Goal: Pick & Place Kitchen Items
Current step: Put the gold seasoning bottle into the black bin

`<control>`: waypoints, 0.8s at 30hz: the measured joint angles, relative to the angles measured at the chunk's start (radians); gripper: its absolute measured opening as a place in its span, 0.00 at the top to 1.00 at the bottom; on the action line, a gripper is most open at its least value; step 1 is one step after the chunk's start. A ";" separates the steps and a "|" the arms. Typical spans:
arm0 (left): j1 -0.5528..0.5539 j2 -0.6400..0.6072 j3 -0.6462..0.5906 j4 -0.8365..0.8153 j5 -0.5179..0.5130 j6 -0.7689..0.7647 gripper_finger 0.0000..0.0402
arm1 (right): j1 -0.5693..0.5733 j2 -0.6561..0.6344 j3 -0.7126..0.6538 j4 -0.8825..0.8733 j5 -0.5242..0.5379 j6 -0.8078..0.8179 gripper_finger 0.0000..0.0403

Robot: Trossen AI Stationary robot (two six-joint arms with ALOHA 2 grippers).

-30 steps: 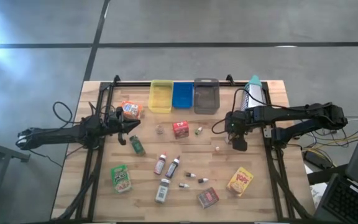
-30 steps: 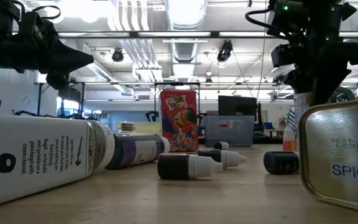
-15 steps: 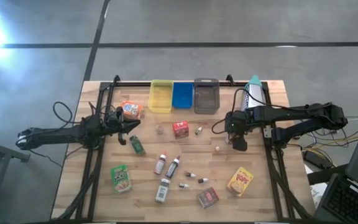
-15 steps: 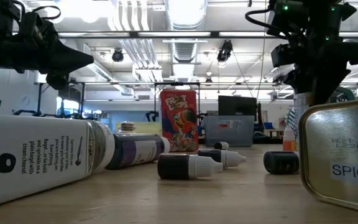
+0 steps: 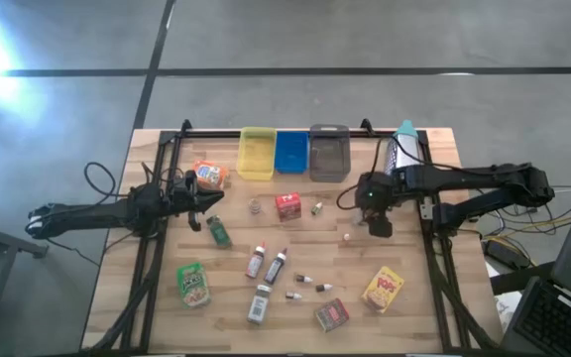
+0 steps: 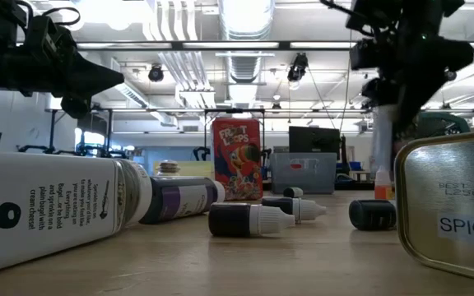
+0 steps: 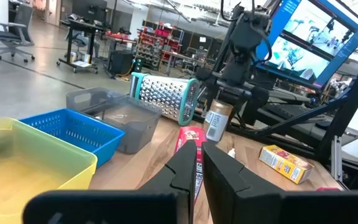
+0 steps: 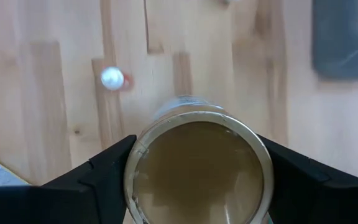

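Observation:
My right gripper [image 5: 378, 223] is over the table's right middle, part open around a small jar [image 8: 197, 165] with a tan lid; the jar [image 7: 215, 122] also shows in the left wrist view. My left gripper [image 5: 206, 205] hovers shut over the left side, near an orange pouch [image 5: 209, 175] and a green bottle [image 5: 219, 233]. Lying on the wood are a red box [image 5: 287, 205], slim dark bottles [image 5: 276, 265], tiny vials [image 5: 310, 284], a green pouch [image 5: 193, 284], a yellow box [image 5: 383, 289] and a spice tin [image 5: 331, 314]. My right gripper pinches the jar between its two fingers [image 8: 104, 180], one on each side of the jar's top just under the lid [image 8: 197, 146]. The fingers come from above, pointing down. The jar hangs upright below them and looks lifted off the table.
Yellow [image 5: 257, 154], blue [image 5: 291, 151] and grey [image 5: 329, 152] trays stand side by side at the far edge, with a metal grater [image 5: 404, 149] to their right. A small white-capped piece [image 5: 346, 237] lies near the right gripper. Bare wood lies between the trays and the red box.
My right gripper has risen with the jar and shifted slightly toward the far-left, so the jar now hangs higher in the low view. The left arm has kept still.

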State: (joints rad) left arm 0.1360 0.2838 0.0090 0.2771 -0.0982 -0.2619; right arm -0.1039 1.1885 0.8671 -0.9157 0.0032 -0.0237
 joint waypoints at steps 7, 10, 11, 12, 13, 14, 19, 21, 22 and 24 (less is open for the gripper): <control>0.000 0.000 0.000 0.000 0.000 0.000 0.92 | -0.032 0.000 0.117 0.002 0.000 -0.079 0.31; 0.000 0.000 0.000 0.000 0.000 0.000 0.92 | -0.073 0.000 0.170 0.002 0.000 -0.113 0.33; 0.000 0.000 0.000 -0.001 0.000 0.000 0.92 | -0.090 0.000 0.187 0.002 0.000 -0.125 0.33; 0.000 0.000 0.000 -0.001 0.000 0.000 0.92 | -0.108 0.000 0.205 0.002 0.000 -0.139 0.33; 0.000 0.000 0.000 -0.001 0.000 0.000 0.92 | -0.126 0.003 0.223 0.002 0.000 -0.153 0.33; 0.000 0.000 0.000 -0.001 0.000 0.000 0.92 | -0.145 0.008 0.244 0.001 0.000 -0.167 0.33; 0.000 0.000 0.000 -0.002 0.000 0.000 0.92 | -0.236 0.076 0.356 0.000 0.000 -0.262 0.29; 0.000 0.000 0.000 -0.003 0.000 0.000 0.92 | -0.270 0.126 0.405 0.001 -0.001 -0.308 0.29; 0.000 0.000 0.000 -0.003 0.000 0.000 0.92 | -0.287 0.155 0.431 -0.002 -0.001 -0.331 0.30; 0.000 0.000 0.000 -0.003 0.000 0.000 0.92 | -0.326 0.215 0.489 -0.006 -0.003 -0.368 0.32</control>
State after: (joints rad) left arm 0.1358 0.2838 0.0090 0.2739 -0.0982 -0.2619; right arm -0.4299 1.4030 1.3565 -0.9214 0.0004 -0.3921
